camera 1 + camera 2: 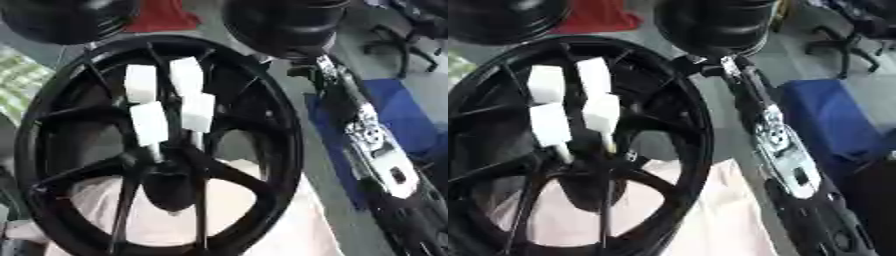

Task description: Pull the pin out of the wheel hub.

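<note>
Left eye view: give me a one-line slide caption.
Black wheel hub with four white-handled pins clustered at its centre; robot's right arm extends alongside, untouched.

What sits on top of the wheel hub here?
Four white blocks stand over the wheel hub, at least two on thin stems. Their insertion points are hidden in the dark centre.

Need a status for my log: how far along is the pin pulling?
Done: nothing visible; four white-capped pins stand in the wheel hub. In hand: nothing; the right arm lies beside the rim, off the pins. Left: grasp a pin and pull it out.
</note>
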`<control>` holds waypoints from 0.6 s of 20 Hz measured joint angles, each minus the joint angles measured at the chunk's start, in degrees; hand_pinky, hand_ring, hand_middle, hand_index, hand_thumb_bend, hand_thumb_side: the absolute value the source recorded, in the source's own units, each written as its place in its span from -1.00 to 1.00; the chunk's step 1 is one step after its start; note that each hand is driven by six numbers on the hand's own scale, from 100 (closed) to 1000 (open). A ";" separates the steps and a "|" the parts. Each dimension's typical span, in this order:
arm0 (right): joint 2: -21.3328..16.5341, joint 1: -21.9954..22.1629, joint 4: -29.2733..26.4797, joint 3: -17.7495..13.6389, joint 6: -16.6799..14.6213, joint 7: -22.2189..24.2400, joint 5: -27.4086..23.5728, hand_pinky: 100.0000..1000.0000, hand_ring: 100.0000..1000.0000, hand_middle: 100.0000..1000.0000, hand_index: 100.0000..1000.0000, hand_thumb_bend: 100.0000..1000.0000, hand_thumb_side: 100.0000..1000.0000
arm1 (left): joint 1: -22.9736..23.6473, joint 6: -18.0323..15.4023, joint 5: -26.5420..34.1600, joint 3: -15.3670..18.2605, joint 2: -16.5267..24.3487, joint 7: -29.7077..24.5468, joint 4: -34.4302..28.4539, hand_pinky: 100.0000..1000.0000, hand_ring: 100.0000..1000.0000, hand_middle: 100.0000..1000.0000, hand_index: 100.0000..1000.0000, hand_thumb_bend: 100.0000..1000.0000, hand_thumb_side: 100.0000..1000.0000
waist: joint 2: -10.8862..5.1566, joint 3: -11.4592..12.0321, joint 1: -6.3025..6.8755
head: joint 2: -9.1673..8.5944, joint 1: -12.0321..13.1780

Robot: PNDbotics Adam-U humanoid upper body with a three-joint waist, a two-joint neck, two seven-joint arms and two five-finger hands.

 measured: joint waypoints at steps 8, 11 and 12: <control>0.00 -0.02 0.00 0.02 -0.03 0.26 0.00 1.00 0.38 0.27 0.58 -1.00 0.51 | 0.40 0.11 0.31 3.69 -0.49 8.32 0.00 0.49 0.10 0.15 0.51 -0.29 0.24 | -0.01 0.09 0.03 | 1.56 -5.64; 0.00 -0.02 0.00 0.02 -0.08 0.31 0.00 1.00 0.38 0.27 0.58 -1.00 0.50 | 0.49 -0.02 0.50 4.13 -0.53 9.57 0.00 0.49 0.11 0.16 0.51 -0.29 0.23 | -0.01 0.10 0.17 | 1.59 -5.29; 0.00 -0.03 0.00 0.02 -0.09 0.31 0.00 1.00 0.38 0.27 0.58 -1.00 0.50 | 0.50 -0.11 0.51 4.28 -0.63 9.82 0.00 0.49 0.11 0.16 0.51 -0.28 0.23 | -0.01 0.10 0.22 | 1.60 -4.94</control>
